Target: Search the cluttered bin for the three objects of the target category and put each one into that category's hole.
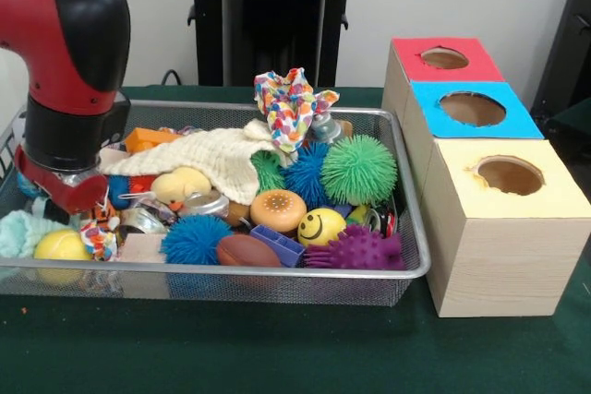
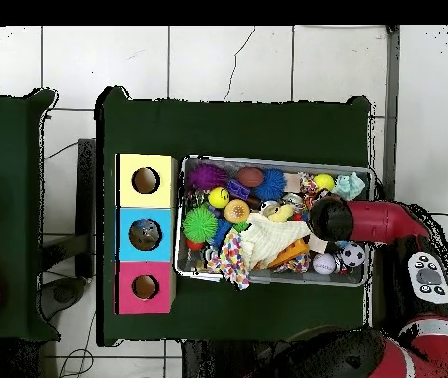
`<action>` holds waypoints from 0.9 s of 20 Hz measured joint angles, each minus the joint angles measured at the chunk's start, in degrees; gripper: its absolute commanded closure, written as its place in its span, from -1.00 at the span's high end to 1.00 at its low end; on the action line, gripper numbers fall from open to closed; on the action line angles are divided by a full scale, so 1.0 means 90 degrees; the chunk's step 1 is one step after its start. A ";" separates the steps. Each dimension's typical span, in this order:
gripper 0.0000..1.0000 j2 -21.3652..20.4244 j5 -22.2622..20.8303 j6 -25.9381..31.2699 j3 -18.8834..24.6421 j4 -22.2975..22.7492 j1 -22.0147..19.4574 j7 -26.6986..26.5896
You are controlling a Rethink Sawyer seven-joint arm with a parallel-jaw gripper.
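Observation:
The silver wire-mesh bin [image 1: 231, 270] lies on the green table, full of toys; it also shows in the overhead view [image 2: 277, 282]. My gripper [image 1: 66, 198] reaches down into the bin's left end in the front view, low among the clutter beside a yellow ball [image 1: 61, 246] and a patterned rag [image 1: 99, 235]. Its tip is hidden by the toys. In the overhead view the arm's wrist [image 2: 331, 219] covers it. Three wooden boxes with holes stand next to the bin: red top [image 1: 443, 59], blue top [image 1: 473, 108], yellow top [image 1: 508, 175].
In the bin lie a green spiky ball [image 1: 358, 169], blue spiky balls [image 1: 195, 239], a purple spiky ball [image 1: 355, 249], a smiley ball [image 1: 320, 226], a burger toy [image 1: 278, 209], a brown football [image 1: 247, 250], a cream knitted cloth [image 1: 212, 156] and a colourful cloth [image 1: 291, 103].

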 measured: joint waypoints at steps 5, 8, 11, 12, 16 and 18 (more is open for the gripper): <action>-1.00 -0.0058 -0.0486 -0.0213 -0.0369 0.0003 0.0491 0.0000; -1.00 -0.0126 -0.0847 -0.0362 -0.0680 0.0042 0.0967 0.0000; -1.00 -0.0336 -0.1008 -0.0370 -0.0797 0.0264 0.1301 0.0000; -1.00 -0.0494 -0.0960 -0.0362 -0.0773 0.0434 0.1358 0.0000; -1.00 -0.1004 -0.0427 -0.0186 -0.0433 0.0976 0.1118 0.0000; -1.00 -0.1316 0.0222 0.0093 -0.0023 0.1390 0.0674 0.0000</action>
